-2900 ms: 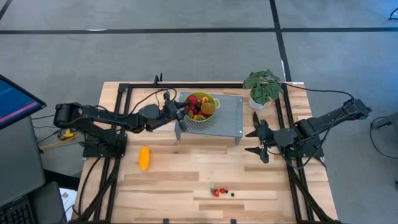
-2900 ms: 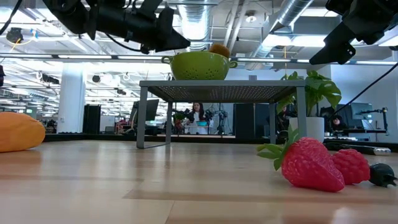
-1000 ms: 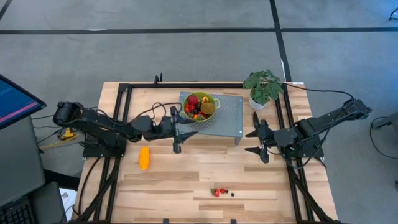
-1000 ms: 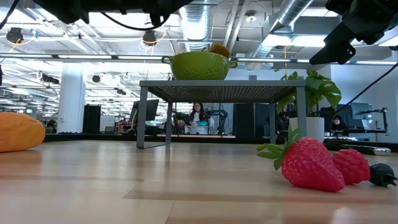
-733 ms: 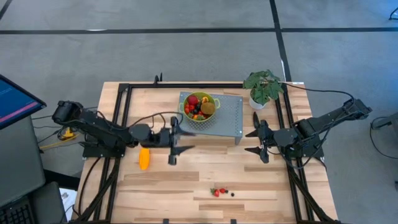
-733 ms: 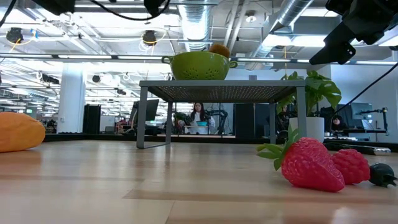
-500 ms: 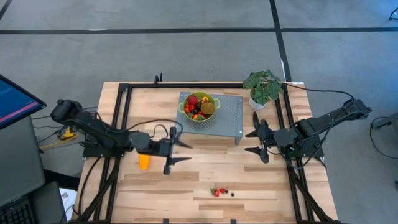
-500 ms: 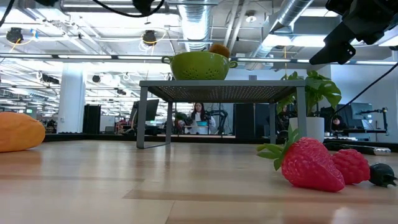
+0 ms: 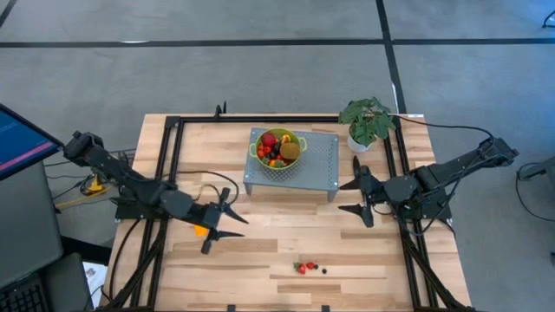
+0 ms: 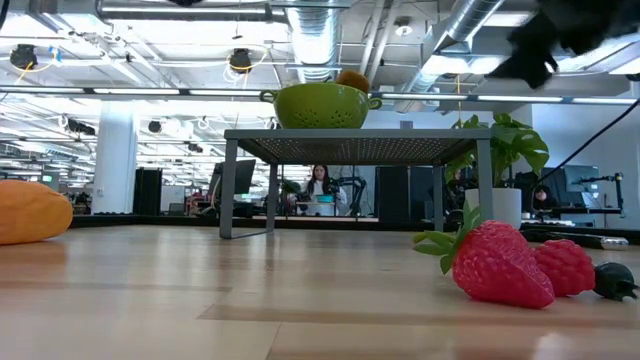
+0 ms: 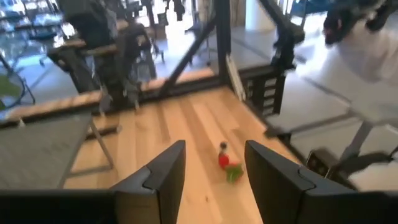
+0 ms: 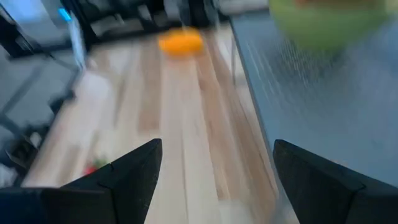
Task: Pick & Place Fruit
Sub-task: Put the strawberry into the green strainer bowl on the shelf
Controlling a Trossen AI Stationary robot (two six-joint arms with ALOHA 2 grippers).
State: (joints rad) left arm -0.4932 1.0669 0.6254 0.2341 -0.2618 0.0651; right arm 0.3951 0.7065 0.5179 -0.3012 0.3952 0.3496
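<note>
No legible writing on colander [image 9: 279,149]

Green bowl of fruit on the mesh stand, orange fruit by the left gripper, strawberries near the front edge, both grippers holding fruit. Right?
Not quite: neither gripper holds fruit. In the high view the left gripper and right gripper are both open with nothing between the fingers. The rest stands: green bowl on the mesh stand, orange fruit by the left gripper, strawberries near the front edge.

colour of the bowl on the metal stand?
Lime green bowl, seen best in the low view, sitting on the grey perforated stand.
</note>
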